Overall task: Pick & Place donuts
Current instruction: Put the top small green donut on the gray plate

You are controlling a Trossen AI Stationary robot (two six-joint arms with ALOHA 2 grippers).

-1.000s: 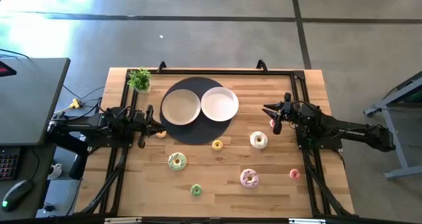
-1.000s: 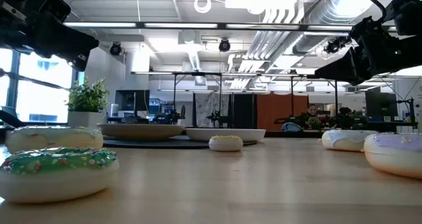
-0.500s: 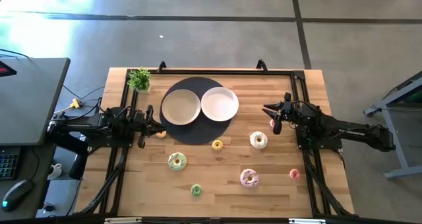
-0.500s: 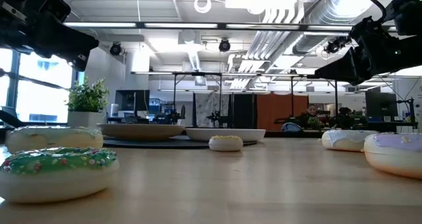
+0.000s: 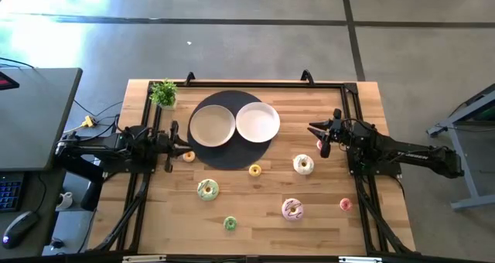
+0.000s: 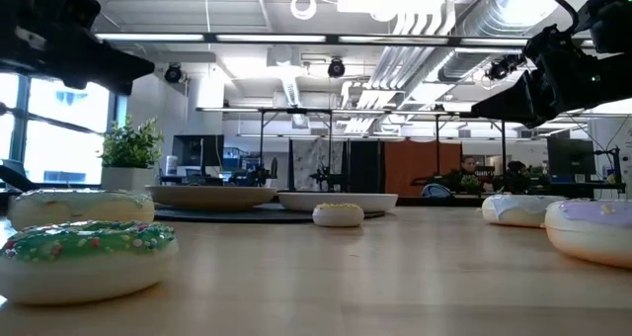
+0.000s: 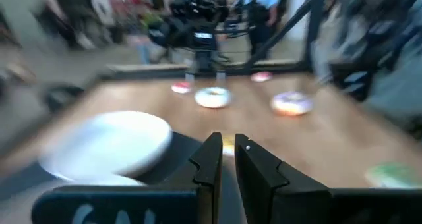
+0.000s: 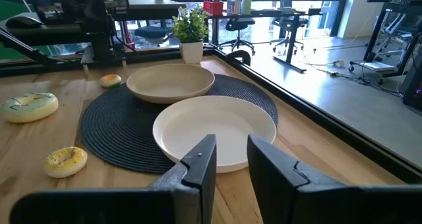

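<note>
No donut is being carried yet, and both plates (image 5: 235,124) are lying empty on the dark round mat (image 5: 230,156), so the whole task is being judged as still ahead. The left gripper (image 5: 172,145) is being held nearly closed, with nothing between its fingers, beside the small orange donut (image 5: 189,156). The right gripper (image 5: 322,138) is being held slightly apart, empty, near the white-iced donut (image 5: 303,165). The yellow donut (image 5: 254,169), green-iced donut (image 5: 207,189), small green donut (image 5: 230,223), pink-iced donut (image 5: 292,209) and small red donut (image 5: 345,204) are lying scattered on the wooden tabletop (image 5: 255,209). A potted plant (image 5: 163,93) is standing at a corner; an office with desks is being shown behind.
</note>
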